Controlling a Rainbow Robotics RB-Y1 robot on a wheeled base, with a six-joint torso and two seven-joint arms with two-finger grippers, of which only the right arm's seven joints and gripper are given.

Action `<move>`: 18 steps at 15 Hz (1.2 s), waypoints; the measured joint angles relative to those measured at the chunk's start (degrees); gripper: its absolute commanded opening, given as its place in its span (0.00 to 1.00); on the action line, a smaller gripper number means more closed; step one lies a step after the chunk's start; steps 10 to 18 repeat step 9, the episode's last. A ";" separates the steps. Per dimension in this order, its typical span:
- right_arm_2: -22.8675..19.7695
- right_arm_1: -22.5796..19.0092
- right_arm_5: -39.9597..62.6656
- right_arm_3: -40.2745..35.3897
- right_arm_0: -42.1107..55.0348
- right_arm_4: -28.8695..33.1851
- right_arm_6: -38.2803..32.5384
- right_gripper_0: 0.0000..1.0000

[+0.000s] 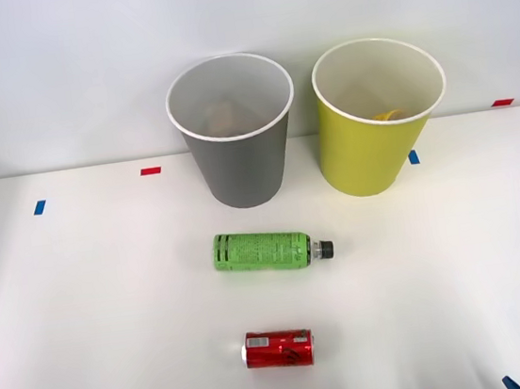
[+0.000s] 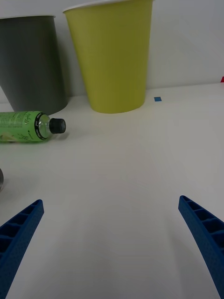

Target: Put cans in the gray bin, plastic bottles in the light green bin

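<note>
Two things are left on the bench (image 1: 86, 320) for you to sort: the green-labelled bottle (image 1: 265, 250) and the red can (image 1: 278, 349). Both lie on their sides, long axes running across the front view, the bottle's black cap pointing toward the robot's right. The can is nearer the robot, the bottle between it and the bins. The gray bin (image 1: 239, 159) stands just behind the bottle, the light green bin (image 1: 375, 147) beside it to the right, with something yellow showing inside.

Your right hand (image 2: 111, 243) is spread wide and holds nothing, low over bare bench. From the wrist, the bottle (image 2: 28, 126) sits ahead and off toward one finger's side, cap end closest to the hand's line; a sliver of silver at the frame edge is probably the can's end. Judging by this, either pick needs you to shift leftward first, and to close across the short width rather than along the length.
</note>
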 measured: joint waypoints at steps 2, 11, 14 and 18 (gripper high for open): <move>0.00 0.00 0.00 0.00 0.00 0.00 0.00 1.00; 0.00 0.00 0.00 0.00 0.00 0.00 0.00 1.00; 0.00 0.00 0.00 0.00 0.00 0.00 0.00 1.00; 0.00 0.00 0.00 0.00 0.00 0.00 0.00 1.00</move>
